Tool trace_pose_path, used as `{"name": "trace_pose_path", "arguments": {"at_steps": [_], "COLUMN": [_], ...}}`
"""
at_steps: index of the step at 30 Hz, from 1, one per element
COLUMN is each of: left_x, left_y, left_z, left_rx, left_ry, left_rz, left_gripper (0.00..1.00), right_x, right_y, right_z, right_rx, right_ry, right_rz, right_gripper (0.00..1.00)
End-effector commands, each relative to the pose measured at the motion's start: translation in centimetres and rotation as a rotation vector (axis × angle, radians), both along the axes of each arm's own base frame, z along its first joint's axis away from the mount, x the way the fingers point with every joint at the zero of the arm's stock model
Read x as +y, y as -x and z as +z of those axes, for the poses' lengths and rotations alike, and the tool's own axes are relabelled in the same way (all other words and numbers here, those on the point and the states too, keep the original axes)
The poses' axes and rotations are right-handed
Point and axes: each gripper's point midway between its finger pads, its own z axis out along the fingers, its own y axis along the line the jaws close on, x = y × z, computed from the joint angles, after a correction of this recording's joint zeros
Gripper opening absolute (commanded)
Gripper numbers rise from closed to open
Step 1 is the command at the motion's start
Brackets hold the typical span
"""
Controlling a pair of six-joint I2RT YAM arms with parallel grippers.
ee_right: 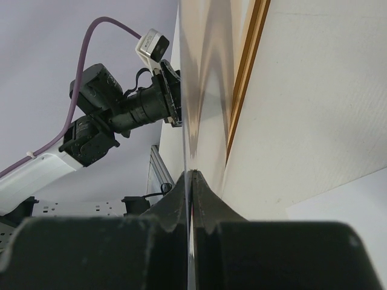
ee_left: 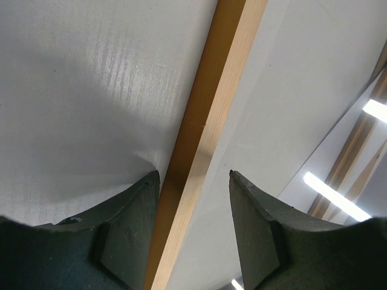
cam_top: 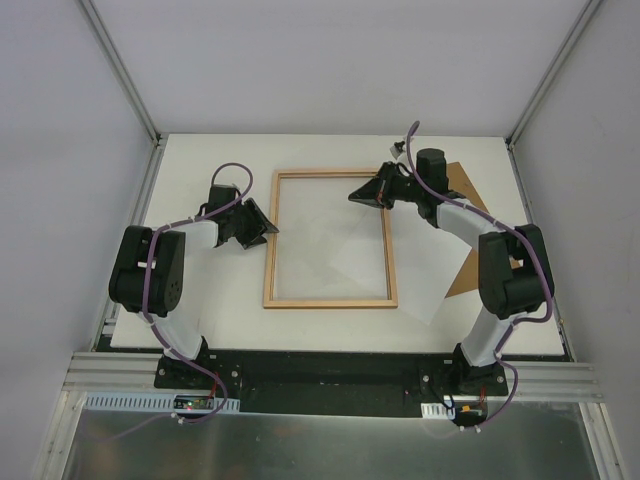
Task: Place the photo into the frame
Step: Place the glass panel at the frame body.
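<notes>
The wooden frame [cam_top: 330,301] lies flat mid-table. My left gripper [cam_top: 272,228] is open and low over the frame's left rail [ee_left: 205,121], one finger on each side of it [ee_left: 195,175]. My right gripper [cam_top: 353,196] is at the frame's far right corner, shut [ee_right: 192,172] on a thin glossy sheet [ee_right: 205,90] seen edge-on. I cannot tell whether that sheet is the photo or the clear pane. A plain white sheet [cam_top: 432,280], apparently the photo white side up, lies on the table just right of the frame, and it also shows in the right wrist view [ee_right: 344,229].
A brown backing board [cam_top: 463,275] lies at the right, partly under the right arm and the white sheet. Metal enclosure posts run along both table edges. The left arm [ee_right: 115,115] shows across the frame in the right wrist view.
</notes>
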Motion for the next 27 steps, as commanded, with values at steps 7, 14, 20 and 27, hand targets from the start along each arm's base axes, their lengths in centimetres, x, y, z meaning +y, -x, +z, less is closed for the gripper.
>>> {"name": "trace_pose_path", "arguments": {"at_steps": [7,14,20,27], "left_x": [0.6,0.5,0.6,0.5], "left_y": [3.1,3.1,3.1,3.1], "left_z": [-3.3,-3.2,-3.3,-3.2], "left_rx": [0.144,0.142,0.144,0.143], "left_ry": [-0.058,-0.058,-0.058,-0.058], "left_rz": [-0.032,-0.032,-0.032,-0.031], "left_gripper": [0.5,0.51,0.51,0.5], "right_x": [0.7,0.4,0.2,0.0], "right_y": [-1.0,-1.1,-1.2,-1.6], "right_z": [1.8,0.9,0.7,0.8], "right_rx": [-0.081,-0.053,-0.039,-0.021], "right_ry": [-0.039,-0.038,-0.046,-0.062], "right_rz": [0.013,-0.009,-0.02,-0.038], "right_gripper": [0.01,0.01,0.01,0.01]}}
